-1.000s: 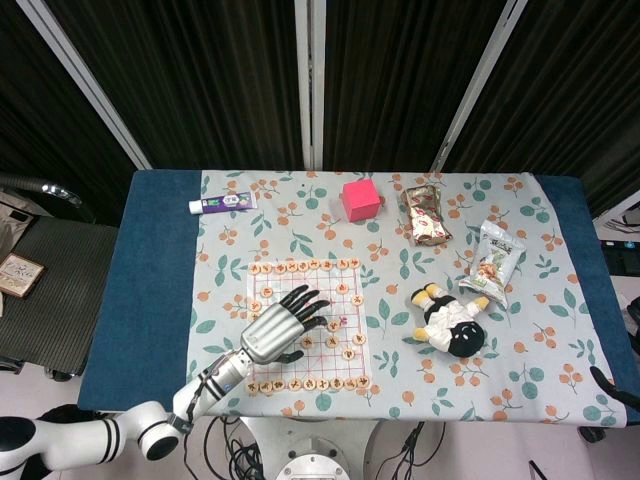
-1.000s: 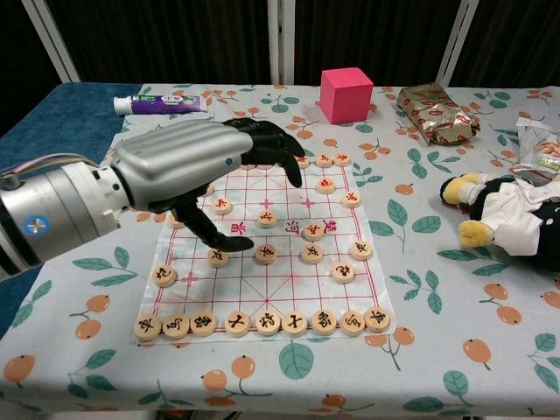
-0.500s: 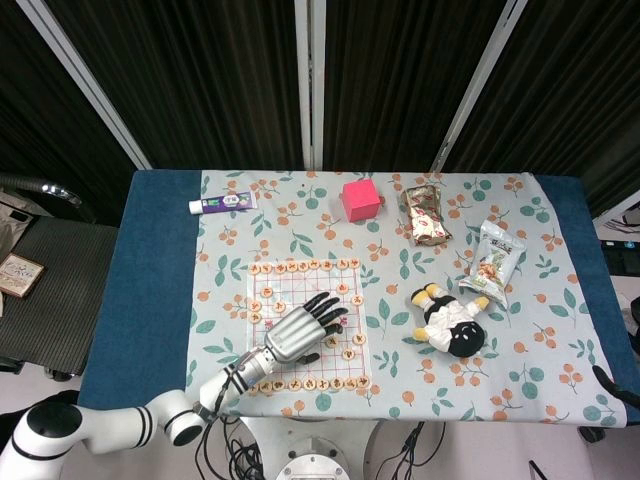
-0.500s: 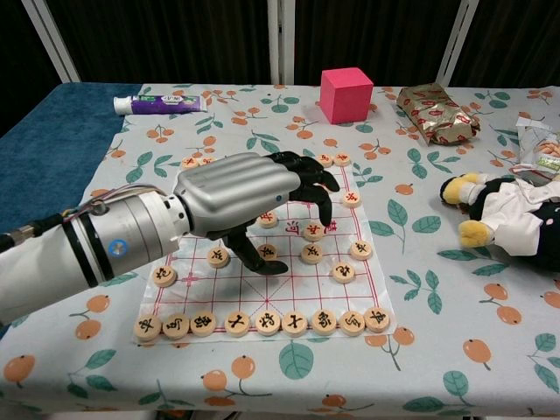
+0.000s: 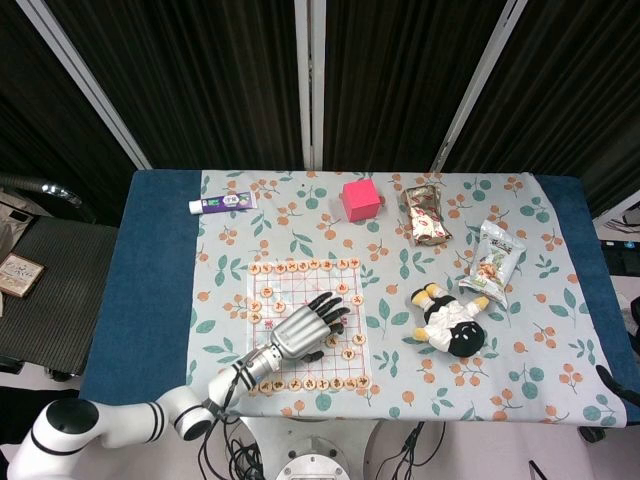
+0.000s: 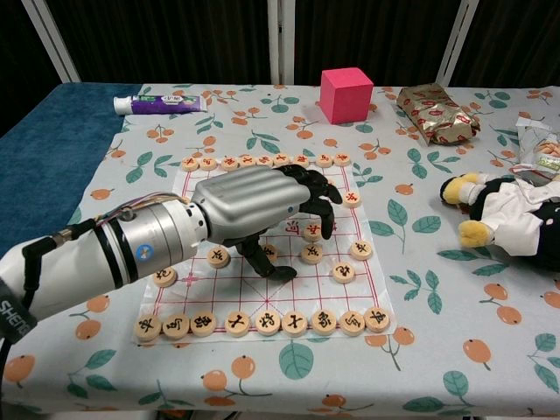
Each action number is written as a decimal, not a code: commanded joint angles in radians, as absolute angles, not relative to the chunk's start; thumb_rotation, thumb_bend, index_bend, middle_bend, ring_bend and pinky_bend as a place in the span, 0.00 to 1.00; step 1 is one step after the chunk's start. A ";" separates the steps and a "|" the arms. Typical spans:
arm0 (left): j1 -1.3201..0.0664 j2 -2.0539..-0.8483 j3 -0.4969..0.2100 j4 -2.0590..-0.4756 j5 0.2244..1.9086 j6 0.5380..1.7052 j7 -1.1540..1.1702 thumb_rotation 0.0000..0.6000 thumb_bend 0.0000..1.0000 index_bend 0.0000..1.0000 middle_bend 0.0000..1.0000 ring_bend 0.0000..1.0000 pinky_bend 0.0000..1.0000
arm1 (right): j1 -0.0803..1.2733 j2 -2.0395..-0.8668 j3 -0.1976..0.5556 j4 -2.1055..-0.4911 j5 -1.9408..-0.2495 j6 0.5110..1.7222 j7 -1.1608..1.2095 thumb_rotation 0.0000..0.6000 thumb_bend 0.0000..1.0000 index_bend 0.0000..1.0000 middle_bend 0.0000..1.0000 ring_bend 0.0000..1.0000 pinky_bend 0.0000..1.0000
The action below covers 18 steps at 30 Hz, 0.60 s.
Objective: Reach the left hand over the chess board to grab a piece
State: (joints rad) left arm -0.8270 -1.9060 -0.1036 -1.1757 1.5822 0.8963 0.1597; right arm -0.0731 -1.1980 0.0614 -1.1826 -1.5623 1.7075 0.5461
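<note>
Reaching step: left hand (image 6: 262,206) poised over middle of chess board (image 6: 184,302) on bench, fingers apart and curled down, holding nothing. Next: lower onto piece (image 6: 311,254) just beneath fingertips, then pinch.

The round wooden chess pieces (image 6: 266,323) each carry one Chinese character, black on some and red on others, too small to read with certainty. The chess board (image 6: 363,297) has red Chinese characters printed across its middle band, partly hidden under the left hand (image 6: 262,203). The toothpaste tube (image 6: 159,104) and the snack packets (image 6: 436,112) bear printing too blurred to read.
</note>
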 commanded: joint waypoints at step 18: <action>-0.846 -1.920 -0.075 -1.142 1.570 0.913 0.115 1.00 0.31 0.47 0.11 0.00 0.03 | -0.071 -1.195 0.062 -1.184 -1.560 1.697 0.542 1.00 0.10 0.00 0.00 0.00 0.00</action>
